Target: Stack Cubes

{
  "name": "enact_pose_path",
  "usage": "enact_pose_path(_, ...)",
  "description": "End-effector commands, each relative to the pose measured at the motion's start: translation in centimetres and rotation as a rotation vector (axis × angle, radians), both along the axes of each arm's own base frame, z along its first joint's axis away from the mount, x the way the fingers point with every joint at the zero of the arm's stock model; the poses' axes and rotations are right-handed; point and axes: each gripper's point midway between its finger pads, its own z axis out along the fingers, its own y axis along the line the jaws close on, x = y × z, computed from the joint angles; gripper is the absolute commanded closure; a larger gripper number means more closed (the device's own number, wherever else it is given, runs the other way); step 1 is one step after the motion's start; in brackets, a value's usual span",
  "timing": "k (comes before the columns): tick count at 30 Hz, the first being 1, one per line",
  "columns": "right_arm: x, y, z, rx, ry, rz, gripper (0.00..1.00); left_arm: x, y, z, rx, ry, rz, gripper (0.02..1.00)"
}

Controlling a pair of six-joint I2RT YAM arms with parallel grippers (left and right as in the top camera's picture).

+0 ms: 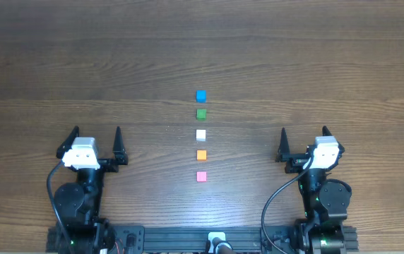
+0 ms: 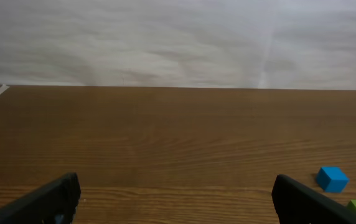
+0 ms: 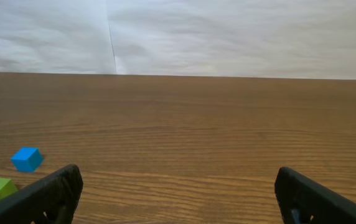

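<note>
Left pincer [image 1: 96,132] with fingers spread wide apart, clamped on nothing, over bare bench [image 1: 61,56] near its own arm base. Right pincer [image 1: 304,132] likewise spread wide, gripping nothing, level with the left one and well apart from it. Between the two pincers, about midway, a straight row of five small cubes, running away from the arm bases, each flat on the bench and apart from its neighbours, none touching a pincer. Nearest the fingertip line of both pincers: white cube [image 1: 200,135]. Beyond the fingertips, farther out along the reach: green cube [image 1: 201,114], then blue cube [image 1: 200,96] at the far end of the row. Back toward the bases, behind the fingertips: orange cube [image 1: 201,154], then pink cube [image 1: 201,176] last. Seen from the left wrist, blue and green ahead of the pincer and off toward the right arm's side, past the inner finger; seen from the right wrist, the same pair ahead and off toward the left arm's side. Bench of dark brown wood grain all round. Past its far edge, a plain white wall [image 2: 165,37].
</note>
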Motion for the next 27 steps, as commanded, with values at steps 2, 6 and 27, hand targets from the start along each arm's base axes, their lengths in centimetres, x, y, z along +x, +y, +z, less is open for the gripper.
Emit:
enact_pose_path(2,0.0,0.4,-0.1,0.003,-0.004,0.018,0.007,0.0,0.0,-0.2,-0.010,-0.003,0.001,0.018)
enact_pose_path(6,0.0,0.4,-0.1,0.003,-0.004,0.018,0.009,0.0,0.0,-0.2,-0.010,-0.003,0.001,0.018)
enact_pose_path(27,0.0,0.4,-0.1,0.003,-0.004,0.018,0.007,-0.7,-5.2,6.1,-0.167,0.000,-0.278,0.020)
